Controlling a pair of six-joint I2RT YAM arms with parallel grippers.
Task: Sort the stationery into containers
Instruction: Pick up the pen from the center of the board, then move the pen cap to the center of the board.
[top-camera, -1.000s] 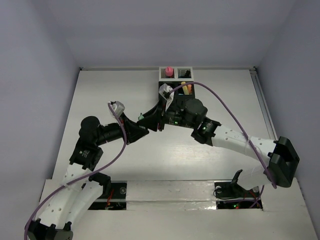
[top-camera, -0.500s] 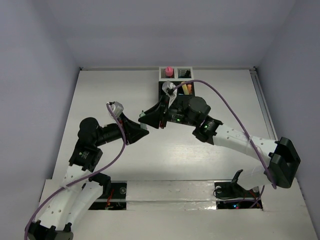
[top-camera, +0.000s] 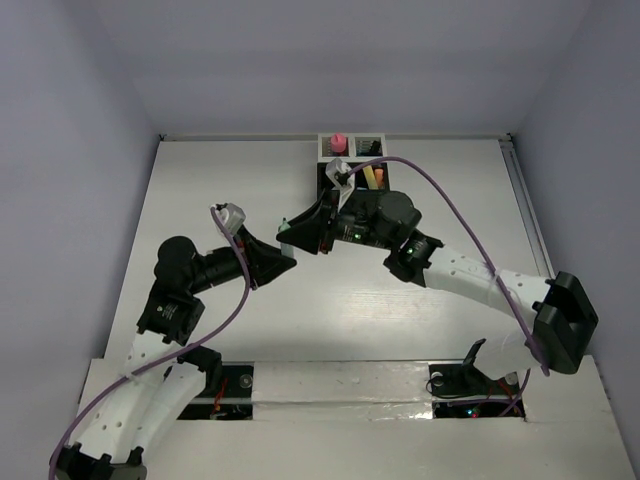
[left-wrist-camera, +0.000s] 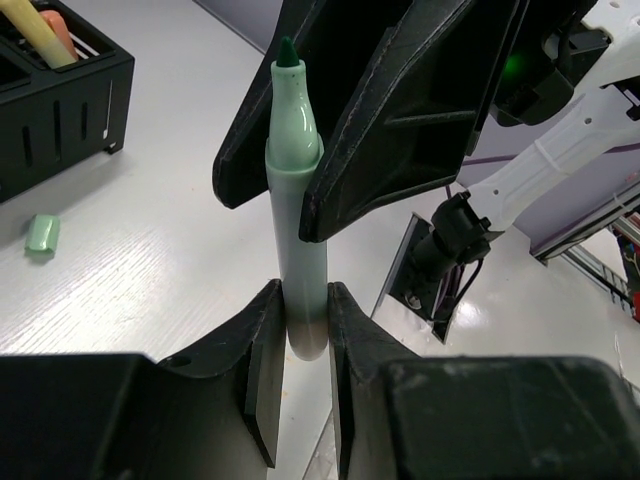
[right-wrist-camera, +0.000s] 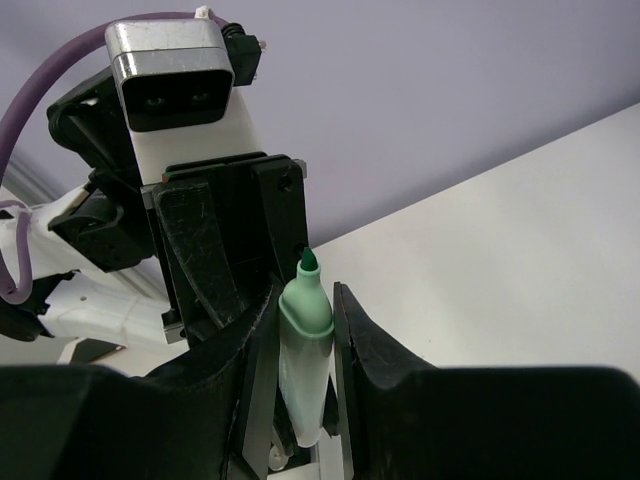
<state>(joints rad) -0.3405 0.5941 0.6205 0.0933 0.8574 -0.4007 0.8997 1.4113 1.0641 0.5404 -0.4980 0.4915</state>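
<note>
left gripper (left-wrist-camera: 303, 300) clamped on the blunt tail of an uncapped green marker (left-wrist-camera: 297, 240), dark tip pointing away from its wrist camera. right gripper (right-wrist-camera: 305, 300) pinched around that marker just below the tip, fingers snug on both sides. held up off the table (top-camera: 200, 180) between the two arms, near the desk organizer (left-wrist-camera: 90, 105) and to its left. small green cap (left-wrist-camera: 42, 234) flat on the table near the organizer's black compartment. yellow pen (top-camera: 367, 176) and orange pen (top-camera: 379, 180) leaning in the near right black compartment; pink tube (top-camera: 339, 143) upright in the far left white one
</note>
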